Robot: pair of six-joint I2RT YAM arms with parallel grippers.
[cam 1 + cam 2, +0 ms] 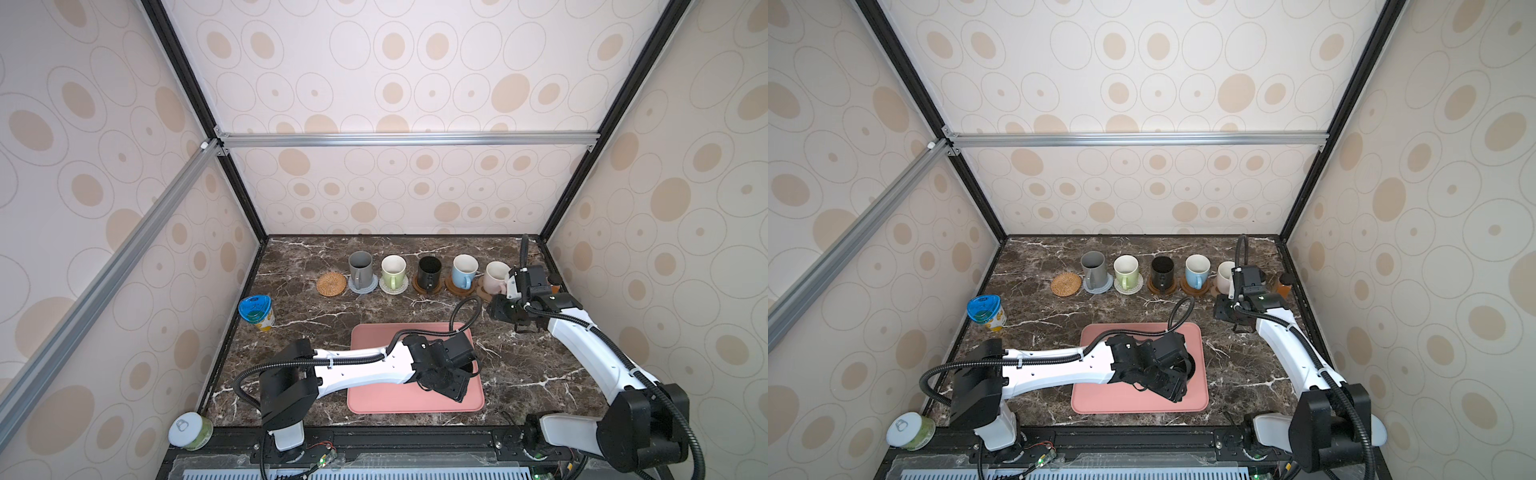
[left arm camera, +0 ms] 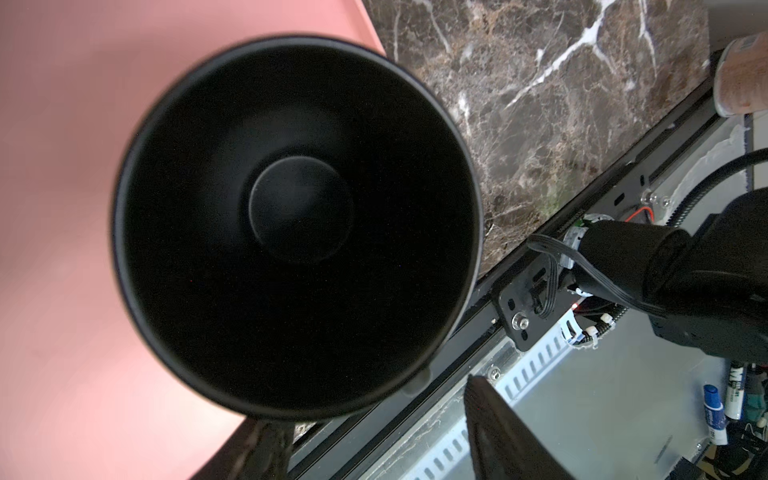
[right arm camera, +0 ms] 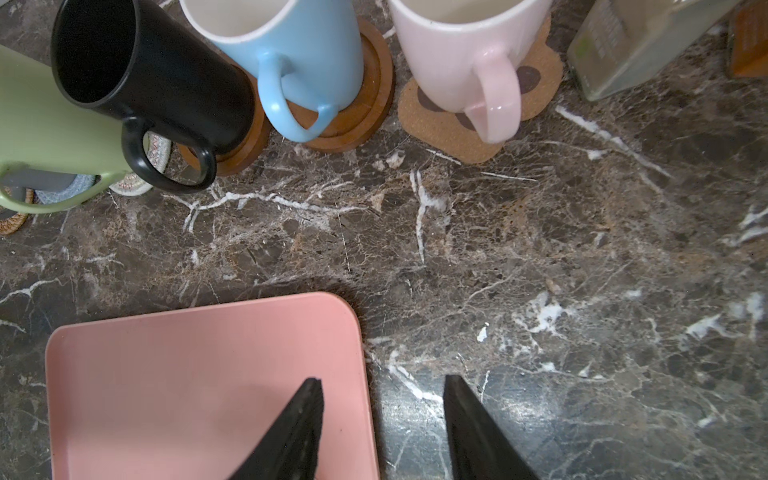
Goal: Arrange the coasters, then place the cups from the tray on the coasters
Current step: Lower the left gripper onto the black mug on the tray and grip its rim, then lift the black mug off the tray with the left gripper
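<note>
Evidently the last cup is not yet in hand: a matte black handled mug (image 2: 299, 216) on the flat pink rectangular tray (image 1: 374, 399), lower middle of both top views. Left gripper (image 2: 370, 403) hangs over it, fingers (image 2: 490, 415) either side of its rim at the wrist frame's bottom; they do not clamp it yet. Next: grip it and carry it up-left to the bare round tan rattan coaster (image 1: 331, 284). Right gripper (image 3: 380, 378) gapes empty.
</note>
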